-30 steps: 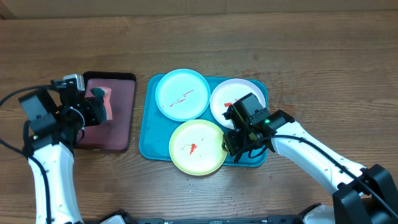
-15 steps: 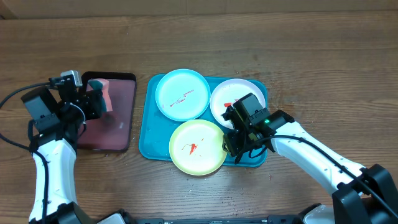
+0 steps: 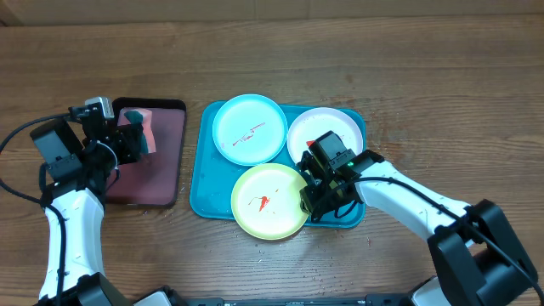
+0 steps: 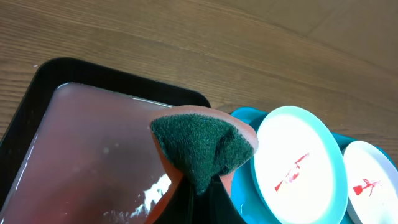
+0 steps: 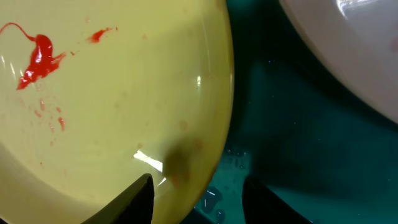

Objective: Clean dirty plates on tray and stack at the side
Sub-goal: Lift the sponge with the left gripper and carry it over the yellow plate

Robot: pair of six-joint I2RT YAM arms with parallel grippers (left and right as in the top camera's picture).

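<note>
The teal tray holds three smeared plates: light blue, white and pale yellow. My right gripper is open, low over the tray. Its fingers straddle the yellow plate's right rim, one finger over the plate and one over the tray floor. My left gripper is shut on a sponge with a dark green scouring face, held above the black tray. The light blue plate lies to its right.
The black tray with pinkish-red wet inside stands left of the teal tray. The white plate's edge is close to my right gripper. Bare wooden table lies behind and to the right of the trays.
My left gripper has shifted the sponge slightly above the black tray. My right gripper has edged down over the yellow plate's rim.
</note>
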